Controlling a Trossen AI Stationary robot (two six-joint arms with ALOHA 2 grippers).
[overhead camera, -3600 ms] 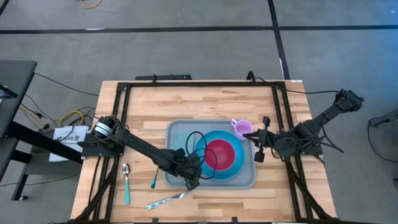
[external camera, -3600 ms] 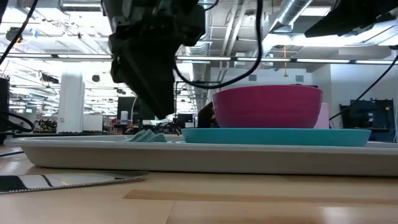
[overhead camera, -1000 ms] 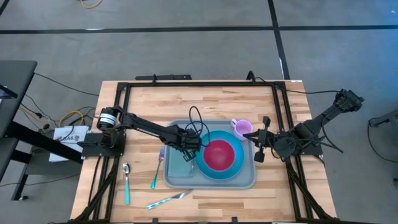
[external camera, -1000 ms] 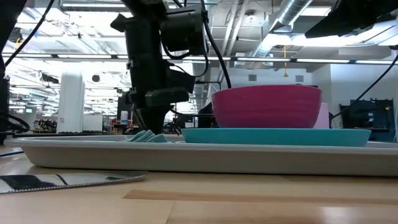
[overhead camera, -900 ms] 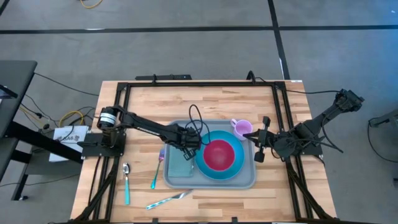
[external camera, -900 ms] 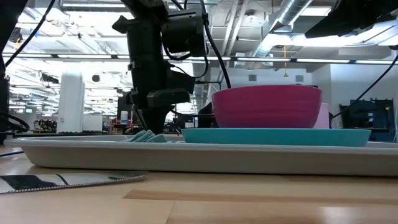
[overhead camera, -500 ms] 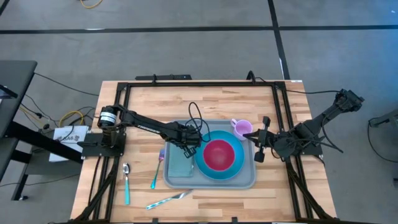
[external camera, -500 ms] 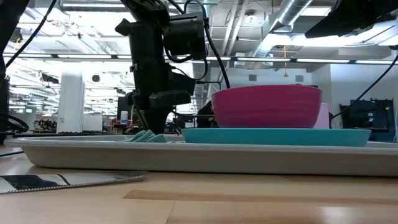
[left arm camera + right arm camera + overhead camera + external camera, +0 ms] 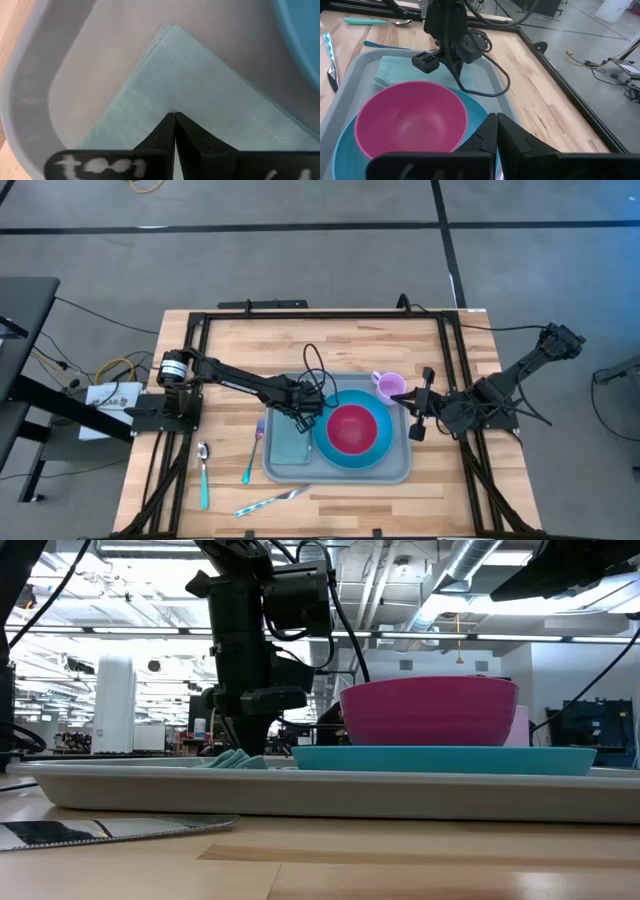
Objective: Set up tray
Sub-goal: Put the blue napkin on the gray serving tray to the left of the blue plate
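The grey-blue tray (image 9: 400, 470) lies at the table's middle. It holds a folded teal napkin (image 9: 287, 445) in its left part, a blue plate (image 9: 328, 448) with a magenta bowl (image 9: 352, 428) on it, and a pink cup (image 9: 388, 385) at its far right corner. My left gripper (image 9: 303, 418) is shut and points down over the napkin (image 9: 200, 90). My right gripper (image 9: 412, 415) is shut and waits at the tray's right side, touching nothing. My left gripper's shut fingertips (image 9: 174, 120) stand near the far right corner of the napkin's top face, coming from above and pointing down. I cannot tell whether they touch it. The napkin lies flat on the tray's floor.
On the wood left of the tray lie a teal-handled spoon (image 9: 203, 475) and another teal utensil (image 9: 250, 458). A knife (image 9: 268, 502) lies near the table's front edge. A black frame (image 9: 300, 315) runs around the table.
My left gripper has gone a little toward the table's far edge over the napkin, now shut and pointing down. The napkin, plate and bowl stay where they were.
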